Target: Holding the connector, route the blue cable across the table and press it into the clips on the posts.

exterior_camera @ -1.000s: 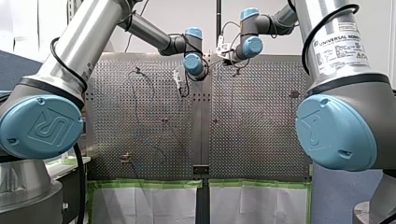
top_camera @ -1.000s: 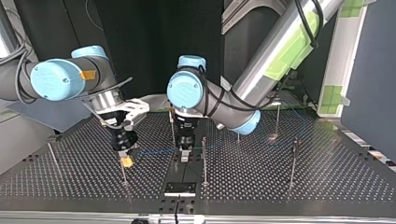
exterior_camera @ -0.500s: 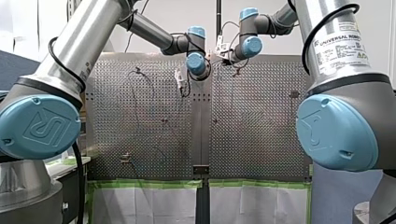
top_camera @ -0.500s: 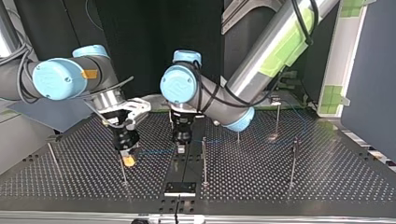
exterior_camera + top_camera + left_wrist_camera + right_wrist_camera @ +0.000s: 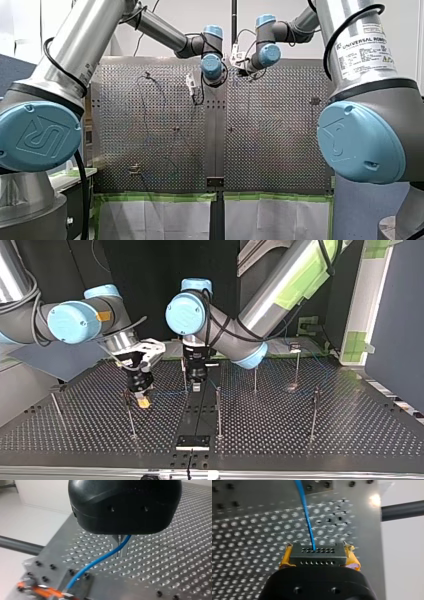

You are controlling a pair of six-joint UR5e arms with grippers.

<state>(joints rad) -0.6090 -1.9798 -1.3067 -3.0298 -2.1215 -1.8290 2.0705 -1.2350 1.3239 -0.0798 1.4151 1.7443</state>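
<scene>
In the right wrist view my right gripper (image 5: 318,560) is shut on the black connector (image 5: 317,554), yellow pads (image 5: 352,560) on both its sides. The blue cable (image 5: 307,517) leaves the connector and runs ahead over the perforated table. In the left wrist view my left gripper (image 5: 123,547) has its metal fingers shut on the blue cable (image 5: 100,561), which curves down toward an orange shape (image 5: 43,591). In the top view my right gripper (image 5: 143,401) hangs left of my left gripper (image 5: 196,386), with the cable (image 5: 167,392) strung between them.
Thin posts stand on the table in the top view: one (image 5: 130,415) beside my right gripper, one (image 5: 218,412) just right of my left gripper, others (image 5: 313,412) (image 5: 296,360) farther right. A black plate (image 5: 192,442) lies at the near edge.
In the top view my left gripper has moved back and slightly left and has shut on the cable. My right gripper with the connector has shifted right and back.
</scene>
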